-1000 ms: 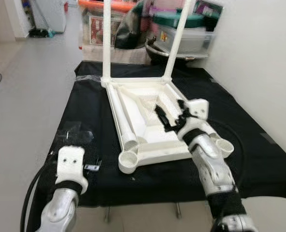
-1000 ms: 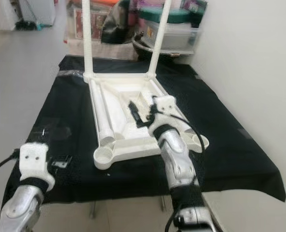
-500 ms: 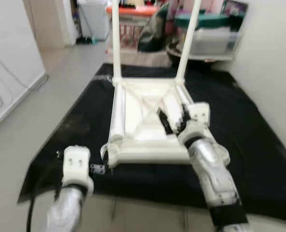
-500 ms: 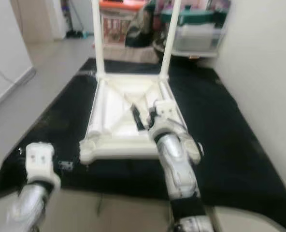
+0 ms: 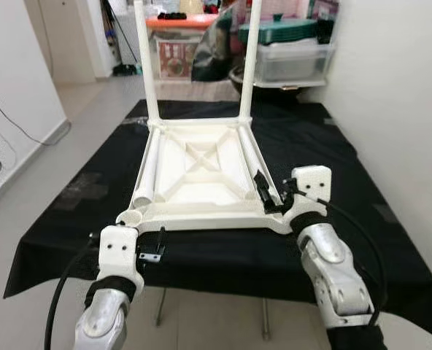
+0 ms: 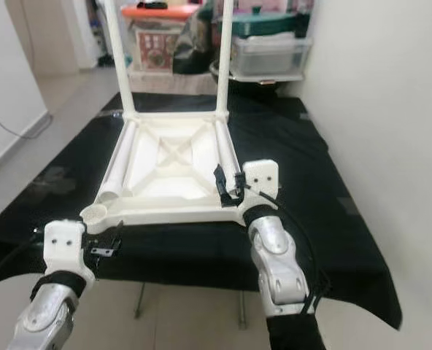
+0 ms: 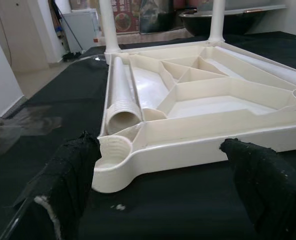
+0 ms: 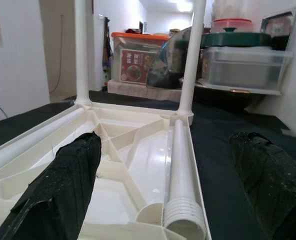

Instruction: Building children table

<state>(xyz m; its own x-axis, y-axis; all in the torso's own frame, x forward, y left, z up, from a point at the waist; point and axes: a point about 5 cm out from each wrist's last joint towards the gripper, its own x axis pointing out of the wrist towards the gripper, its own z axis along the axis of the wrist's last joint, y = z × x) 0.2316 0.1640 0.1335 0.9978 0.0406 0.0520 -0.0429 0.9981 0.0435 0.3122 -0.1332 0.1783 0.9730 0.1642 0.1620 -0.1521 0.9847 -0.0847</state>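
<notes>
The right gripper (image 5: 268,195) hangs with its jaws apart at the near right corner of the upturned white tabletop (image 5: 198,175), and the loose leg (image 8: 180,170) lying inside that edge runs straight away from it toward twelve o'clock, ribbed end nearest; the right arm looks best placed to take it. The left gripper (image 7: 158,187), jaws also spread, faces the near left corner socket (image 7: 110,154), another loose leg (image 7: 119,95) beyond. Two legs (image 5: 145,62) already stand at the far corners of the tabletop. Past it, lidded storage bins (image 5: 292,51) hold things I can't make out.
</notes>
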